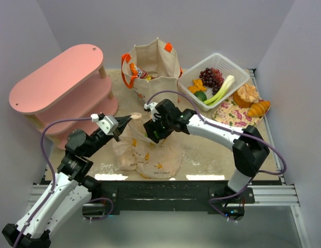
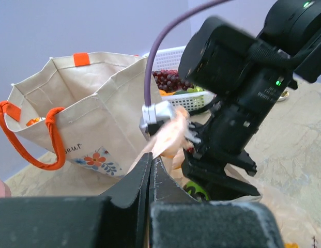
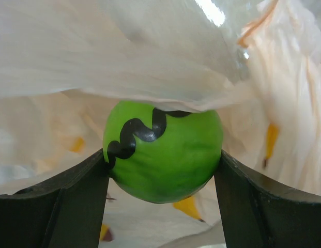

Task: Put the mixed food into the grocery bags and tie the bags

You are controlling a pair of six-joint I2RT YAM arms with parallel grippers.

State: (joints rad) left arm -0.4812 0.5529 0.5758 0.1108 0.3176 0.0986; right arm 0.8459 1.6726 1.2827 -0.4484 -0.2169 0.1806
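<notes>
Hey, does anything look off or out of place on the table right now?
Nothing spilled or damaged. Only the peach plastic bag, pinched up by the left gripper, sags over the green ball held by the right gripper, so its mouth looks partly collapsed.

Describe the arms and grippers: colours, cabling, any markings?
Left arm and right arm: white links, black joints, a purple cable looping along each. Left gripper and right gripper are black, with flat tapering fingers. Green status lights on the right wrist housing. No legible markings.
</notes>
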